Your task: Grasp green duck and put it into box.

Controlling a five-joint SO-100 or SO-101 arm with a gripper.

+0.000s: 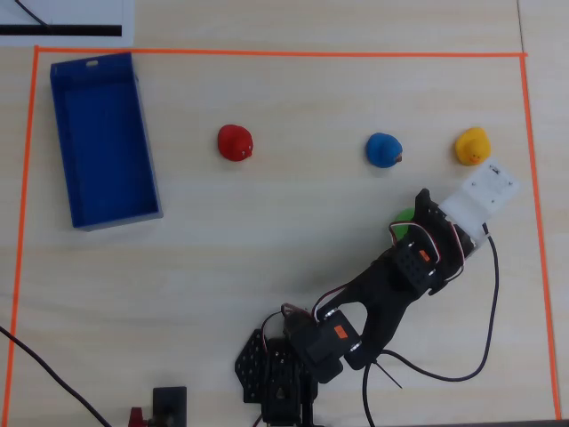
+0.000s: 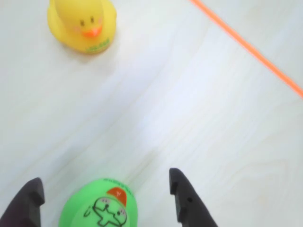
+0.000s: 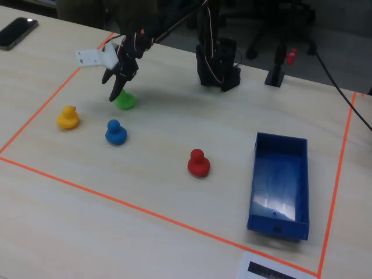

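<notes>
Hanging spread wide, gripper [image 2: 106, 201] with both dark fingers [image 2: 187, 201] flanking the green duck [image 2: 102, 210] in the wrist view, a clear gap showing on each side, so gripping nothing yet. Sitting on the table [image 2: 189, 118] between the open fingers, green duck upright, face turned toward the camera. Judging progress as early: reaching done, closing and lifting not yet done, carrying and dropping all remaining.

Standing a little beyond in the wrist view, yellow duck [image 2: 83, 23], near the orange tape line [image 2: 246, 47]. Showing in the overhead view, green duck [image 1: 404, 221] mostly hidden under the arm, blue duck [image 1: 384, 149] and yellow duck just above it, red duck [image 1: 235, 142] further left.

Lying farthest off, the box [image 1: 105, 142] at the upper left of the overhead view, well apart from the green duck, empty inside. Requiring a long carry across the table past the red duck, by this reading.
</notes>
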